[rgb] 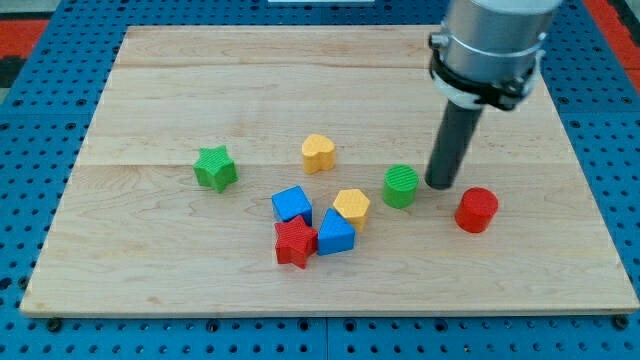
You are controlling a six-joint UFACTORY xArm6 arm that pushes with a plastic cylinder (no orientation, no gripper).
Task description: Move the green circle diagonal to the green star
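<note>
Green circle [401, 186] upright, round | my tip [440, 185] just right | no jaws visible

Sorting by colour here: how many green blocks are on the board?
2: the green star at the view's left, and the green circle just left of my tip. None seems hidden.

my tip [440, 185] sits just right of green circle [401, 186], narrow gap between. Red cylinder [476, 210] close at lower right of tip, blocks that side. Left of the circle: yellow hexagon [351, 205], blue triangle [335, 233], red star [294, 242], blue cube [291, 204] packed tight (no passage through). Yellow heart [318, 153] stands alone above the cluster. Open lane runs between heart and cluster toward green star [215, 168]. Wooden board [150, 270] open along the view's top and far left.
</note>
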